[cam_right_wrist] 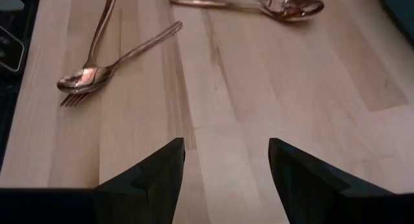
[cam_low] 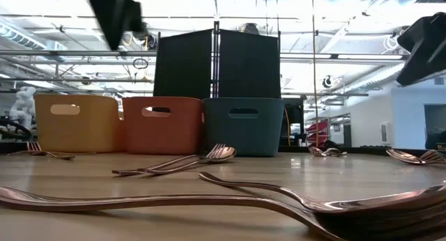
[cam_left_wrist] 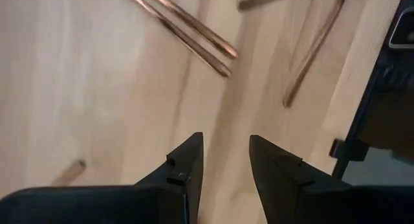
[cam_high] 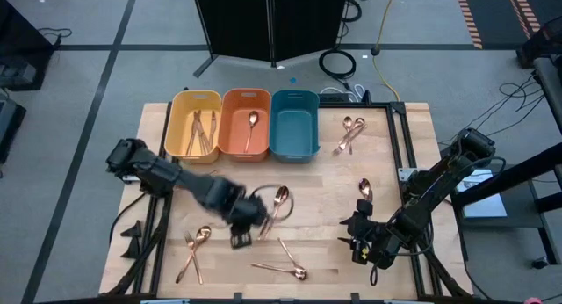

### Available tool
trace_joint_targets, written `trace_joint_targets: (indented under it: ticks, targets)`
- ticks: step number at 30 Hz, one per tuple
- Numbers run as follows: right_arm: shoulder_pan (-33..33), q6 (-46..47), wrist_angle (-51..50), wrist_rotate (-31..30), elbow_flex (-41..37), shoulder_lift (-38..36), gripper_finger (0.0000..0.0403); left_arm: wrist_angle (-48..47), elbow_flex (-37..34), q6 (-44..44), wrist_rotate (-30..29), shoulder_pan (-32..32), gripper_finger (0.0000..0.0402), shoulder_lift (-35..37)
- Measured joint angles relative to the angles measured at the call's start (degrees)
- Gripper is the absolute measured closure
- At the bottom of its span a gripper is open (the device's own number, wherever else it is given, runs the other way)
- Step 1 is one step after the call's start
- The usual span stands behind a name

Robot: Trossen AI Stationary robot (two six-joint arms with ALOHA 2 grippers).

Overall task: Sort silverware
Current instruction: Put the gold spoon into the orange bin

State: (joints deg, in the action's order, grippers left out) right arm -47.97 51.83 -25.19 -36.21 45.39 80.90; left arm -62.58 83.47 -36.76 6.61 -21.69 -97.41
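In the high view, a pale wooden table (cam_high: pixel 307 163) is seen carrying three plastic bins in a row along its far edge: a yellow bin (cam_high: pixel 194 124) holding several copper forks, an orange bin (cam_high: pixel 247 122) holding one copper spoon (cam_high: pixel 252 126), and a teal bin (cam_high: pixel 294 123). The rest of the slim rose-gold silverware is scattered on the table: a cluster near the far right (cam_high: pixel 349 134), a spoon (cam_high: pixel 364 189) and a fork toward the right, a group at the centre (cam_high: pixel 277 207), a pair at the near left (cam_high: pixel 193 249), and crossed pieces at the near middle (cam_high: pixel 285 262). The left gripper (cam_high: pixel 241 236) is held above the table between the near-left pair and the centre group; the right gripper (cam_high: pixel 360 248) is held low at the near right. In the low view, the three bins are seen behind cutlery lying flat. In the left wrist view, the dark fingers (cam_left_wrist: pixel 187 162) are parted narrowly and grip nothing. In the right wrist view, the fingers (cam_right_wrist: pixel 162 169) are spread wide over bare wood, with nothing between them.
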Motion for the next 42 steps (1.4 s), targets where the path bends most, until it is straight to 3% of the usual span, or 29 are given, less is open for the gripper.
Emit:
trace_joint_targets:
  ticks: [7,16,21,37,42]
  targets:
    - [0.02,-4.51,1.81,-1.75,0.04,0.0,0.0188,0.09,-4.19,-21.96,-5.16,-10.81,0.0281,0.02]
    - [0.02,-7.73,8.02,-1.15,0.04,0.0,0.0188,0.94,-12.36,-51.04,-3.36,-20.63,0.0281,0.02]
    - [-0.47,-5.97,8.37,-1.0,0.04,0.05,0.0188,1.15,-14.59,-61.41,-1.92,-24.71,0.0281,0.04]
    - [-0.91,-4.47,13.44,0.83,0.04,3.41,0.0188,1.38,-21.13,-63.27,0.59,-27.69,0.0281,0.04]
    - [-0.9,-4.54,13.52,1.91,0.04,3.41,0.0188,6.28,-24.54,-61.77,0.7,-27.69,0.0281,0.04]
